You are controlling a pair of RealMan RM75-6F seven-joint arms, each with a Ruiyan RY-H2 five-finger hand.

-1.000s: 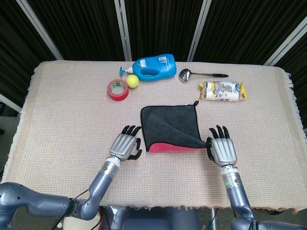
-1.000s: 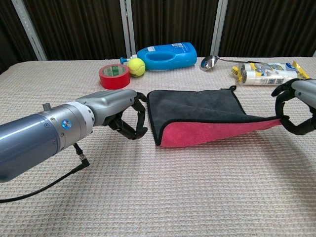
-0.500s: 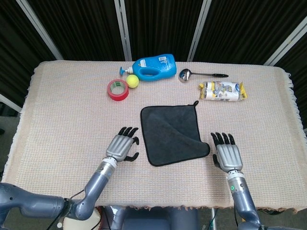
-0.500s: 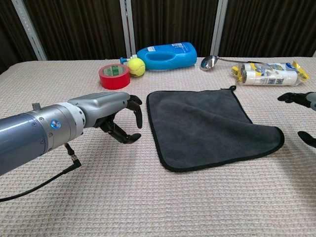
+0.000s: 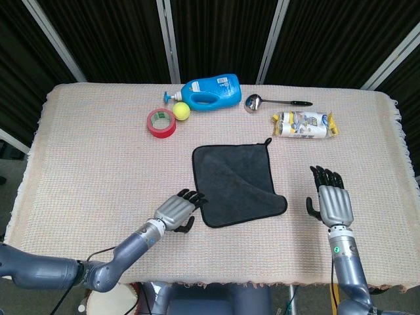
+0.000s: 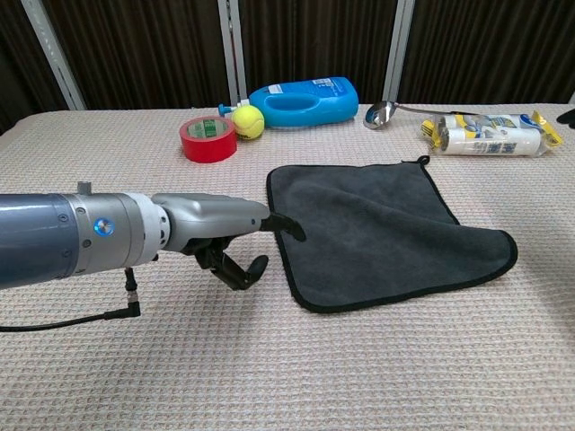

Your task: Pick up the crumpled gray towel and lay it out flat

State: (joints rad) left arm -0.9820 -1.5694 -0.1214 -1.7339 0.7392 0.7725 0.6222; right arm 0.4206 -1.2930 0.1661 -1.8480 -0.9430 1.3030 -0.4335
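Observation:
The gray towel [image 5: 236,185] [image 6: 377,224] lies spread flat on the woven table cover, with a hanging loop at its far right corner. My left hand [image 5: 178,210] [image 6: 225,229] sits low at the towel's front left corner. Its fingers reach forward and touch the towel's left edge, the thumb curled underneath, and it holds nothing. My right hand [image 5: 333,205] hovers to the right of the towel, clear of it, fingers spread and empty. The chest view does not plainly show the right hand.
Along the far side lie a blue detergent bottle [image 5: 211,92], a yellow ball [image 5: 182,112], a red tape roll [image 5: 161,123], a metal ladle [image 5: 262,102] and a wrapped packet [image 5: 305,125]. The table's front edge runs just below both hands.
The right hand let go of the towel's front right corner and drew away to the right. The towel dropped flat, hiding its pink underside. The left hand moved onto the towel's left edge.

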